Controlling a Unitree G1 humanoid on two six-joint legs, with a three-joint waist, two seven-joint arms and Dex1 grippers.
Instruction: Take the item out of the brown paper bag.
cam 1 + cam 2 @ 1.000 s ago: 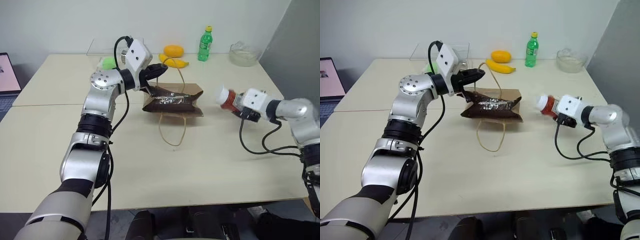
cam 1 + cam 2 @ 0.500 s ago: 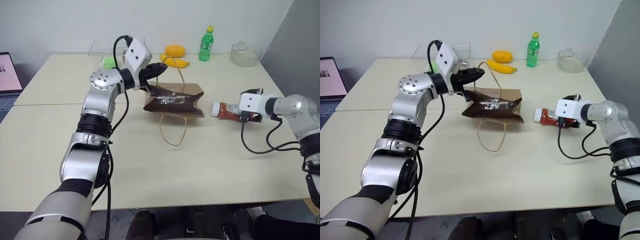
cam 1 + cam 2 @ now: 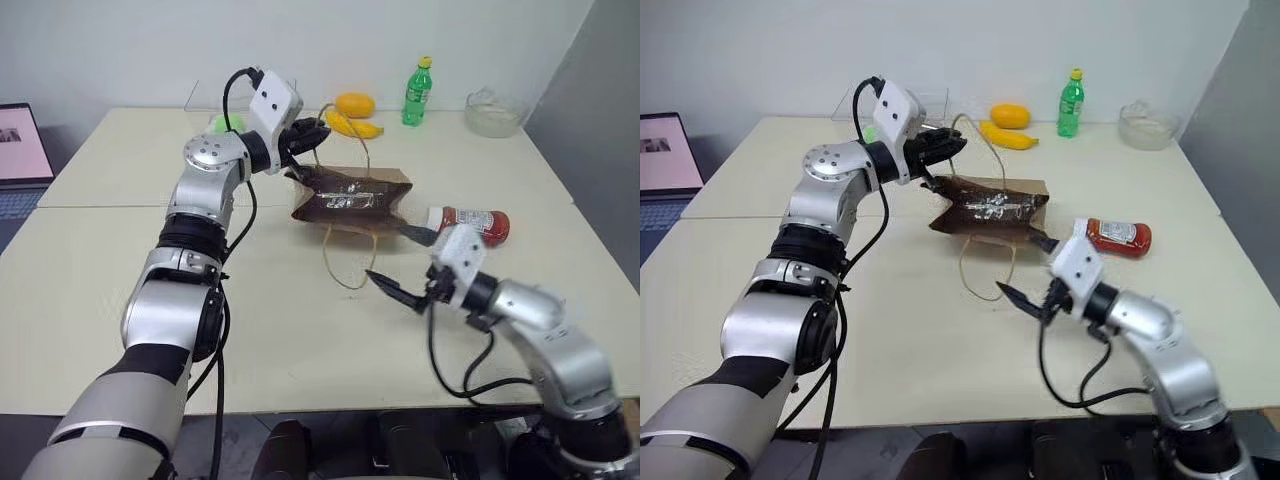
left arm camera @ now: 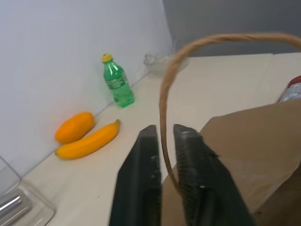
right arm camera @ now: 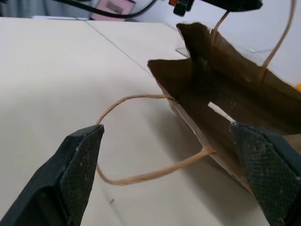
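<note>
kraft-brown paper sets the scene: on the left, the left gripper (image 4: 162, 141) is held level at the far edge of the brown paper bag (image 3: 350, 198), its two black fingers narrowly parted with the bag's upper loop handle (image 4: 164, 94) running between them — not clearly pinched. the bag stands on the table (image 3: 120, 290), its mouth up and tipped toward the near side, its lower loop handle (image 3: 345, 260) sticking out above the tabletop.

right of the bag and near its handle, the right gripper (image 3: 405, 265) hangs with fingers spread wide and nothing in them, pointing toward the bag's mouth.

further right, the item (image 3: 470, 221) — the red bottle — lies on its side on the table, just beside the bag's right end and apart from both grippers.

judging by this, the removal looks done; what remains is letting the handle go and drawing both arms clear without dragging the bag.

along the far edge sit an orange fruit (image 3: 354, 104), a banana (image 3: 352, 126) and a green bottle (image 3: 417, 92).
</note>
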